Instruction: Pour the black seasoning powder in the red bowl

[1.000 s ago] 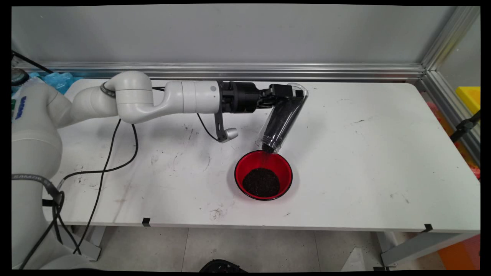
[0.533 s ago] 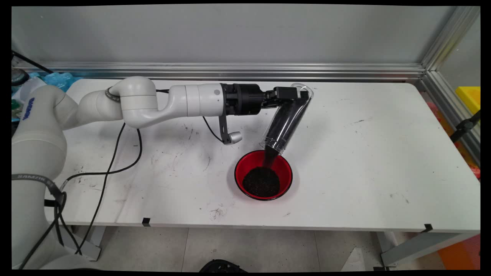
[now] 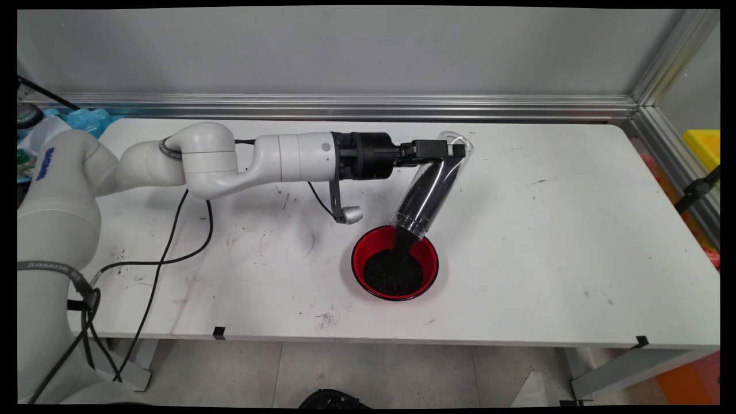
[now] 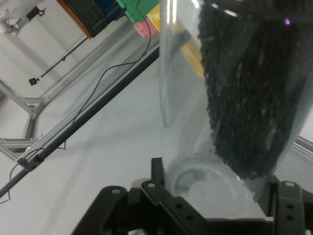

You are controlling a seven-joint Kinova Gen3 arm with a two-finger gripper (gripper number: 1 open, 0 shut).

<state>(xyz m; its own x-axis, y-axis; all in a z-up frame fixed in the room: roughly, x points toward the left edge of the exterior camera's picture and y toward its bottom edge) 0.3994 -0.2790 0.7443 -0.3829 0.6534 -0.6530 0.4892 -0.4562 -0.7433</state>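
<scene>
white rounded arm, black cables, perhaps blue lettering

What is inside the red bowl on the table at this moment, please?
The red bowl holds a heap of dark granules, with more streaming in from the tilted clear tube in the gripper. The heap covers the bowl's floor.

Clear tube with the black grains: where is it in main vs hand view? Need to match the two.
Main view: the clear tube hangs tilted right of centre, closed end up in the gripper, mouth down over the red bowl.
Hand view: the tube fills the right half, base between the fingers; the bowl is not in it.
Shared landmark: the black grains inside the tube.
</scene>
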